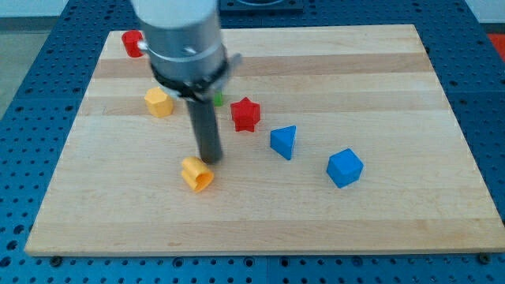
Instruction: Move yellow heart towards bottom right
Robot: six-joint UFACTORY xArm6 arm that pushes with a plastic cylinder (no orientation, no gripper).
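Observation:
The yellow heart point(197, 173) lies left of the board's middle, toward the view's bottom. My tip point(210, 162) stands just above and to the right of it, touching or nearly touching its upper right edge. The rod rises from there into the grey arm body point(181, 39), which hides part of the board near the view's top.
A yellow block point(158, 102) lies upper left. A red block point(132, 42) sits near the top left corner. A red star point(245, 113), a blue triangular block point(284, 142) and a blue cube point(344, 167) lie right of the rod. A green block point(218, 99) peeks out behind the arm.

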